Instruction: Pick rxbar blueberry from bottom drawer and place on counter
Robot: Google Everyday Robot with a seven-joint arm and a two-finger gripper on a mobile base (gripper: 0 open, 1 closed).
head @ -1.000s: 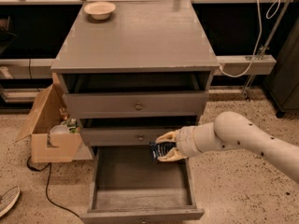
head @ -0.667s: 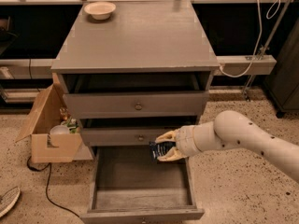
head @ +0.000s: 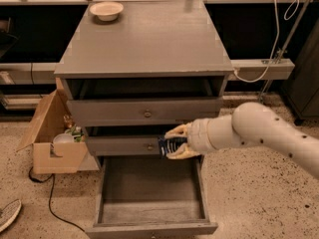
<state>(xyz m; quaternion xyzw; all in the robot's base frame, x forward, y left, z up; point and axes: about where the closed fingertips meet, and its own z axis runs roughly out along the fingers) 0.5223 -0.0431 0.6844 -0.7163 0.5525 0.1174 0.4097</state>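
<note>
My gripper is shut on the rxbar blueberry, a dark navy bar with white lettering held between the two tan fingers. It hangs above the back right of the open bottom drawer, in front of the middle drawer's face. The drawer's worn floor shows nothing else in it. The counter is the grey cabinet top above, with a cream bowl at its back left corner. My white arm reaches in from the right.
The top drawer and middle drawer are pulled out a little. A cardboard box with items stands on the floor at the left. A black cable runs on the floor. A white cable hangs at the right.
The gripper with the bar has risen slightly and shifted a little toward the middle drawer's face; otherwise nothing has moved.
</note>
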